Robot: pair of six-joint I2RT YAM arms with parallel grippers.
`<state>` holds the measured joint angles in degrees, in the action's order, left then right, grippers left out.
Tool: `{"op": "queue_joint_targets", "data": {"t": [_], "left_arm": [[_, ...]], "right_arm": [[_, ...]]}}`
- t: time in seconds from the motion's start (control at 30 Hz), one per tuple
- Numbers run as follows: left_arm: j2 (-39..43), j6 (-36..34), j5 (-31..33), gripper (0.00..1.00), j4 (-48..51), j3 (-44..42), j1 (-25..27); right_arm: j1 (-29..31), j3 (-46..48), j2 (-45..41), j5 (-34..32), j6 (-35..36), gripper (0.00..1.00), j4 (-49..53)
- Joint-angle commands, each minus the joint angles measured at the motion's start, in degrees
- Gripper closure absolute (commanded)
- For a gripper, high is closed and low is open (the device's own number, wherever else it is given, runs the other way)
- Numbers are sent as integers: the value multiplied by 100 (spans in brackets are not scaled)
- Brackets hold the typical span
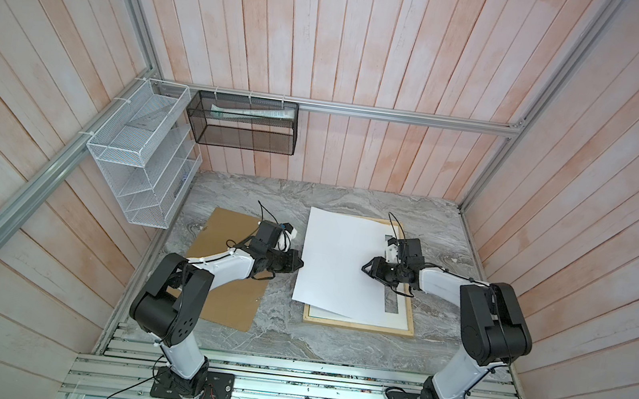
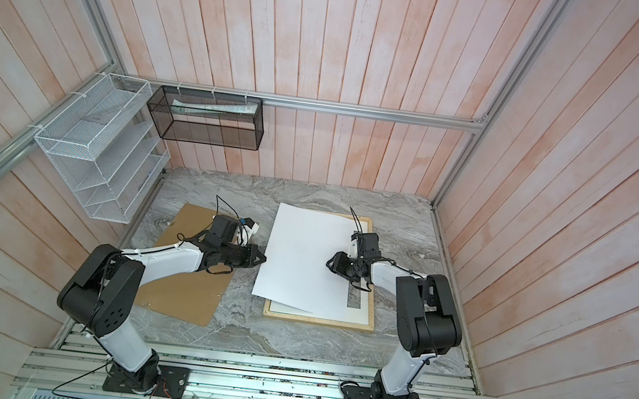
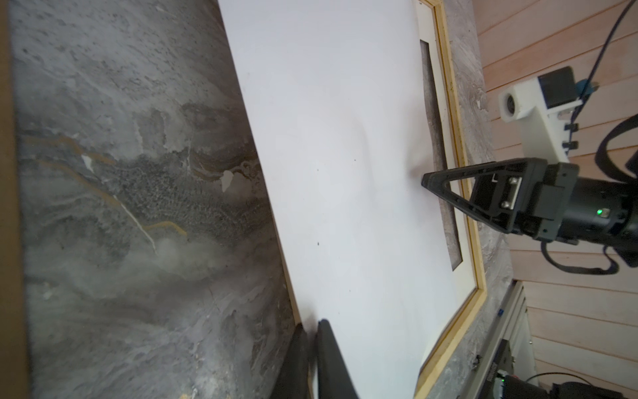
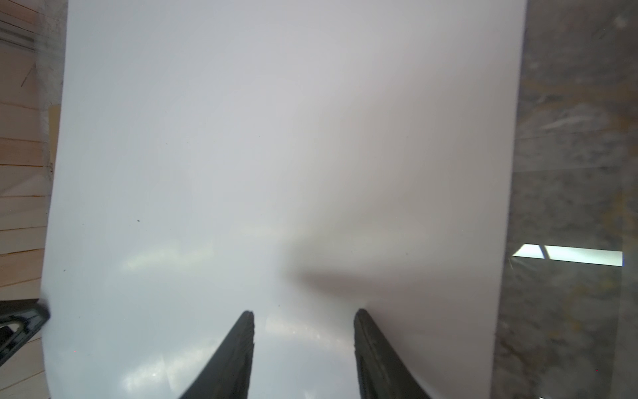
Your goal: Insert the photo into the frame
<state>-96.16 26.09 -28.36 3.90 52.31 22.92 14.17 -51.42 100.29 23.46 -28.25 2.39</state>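
Photo [image 1: 343,262] lying white side up, askew over the frame [image 1: 355,326] on the bench [image 1: 271,330].
Left fingers [image 1: 299,264] pinched shut on its left edge; right fingers [image 1: 367,266] half spread, empty, tips on the sheet.

1. No word, number, brand or sign can be read in any view.
2. The flat pale packet [image 1: 254,112] in the black wire-mesh basket [image 1: 241,144] on the back wall carries greenish print, too small to make out.
3. In the left wrist view, a black device [image 3: 495,373] beside the desk's front rail bears pale marks, blurred beyond reading.
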Motion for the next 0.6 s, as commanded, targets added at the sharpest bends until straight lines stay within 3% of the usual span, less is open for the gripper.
{"op": "queue_joint_targets", "data": {"t": [0.0,0.27,0.57], "left_arm": [[218,-46,-73,94,74,94,-15],[420,-128,171,99,296,130,-15],[475,-312,1599,100,1220,279,-41]], "right_arm": [[-34,-149,-94,-157,105,51,90],[-254,-72,-311,-252,170,51,186],[-352,71,-462,-257,134,51,166]]}}
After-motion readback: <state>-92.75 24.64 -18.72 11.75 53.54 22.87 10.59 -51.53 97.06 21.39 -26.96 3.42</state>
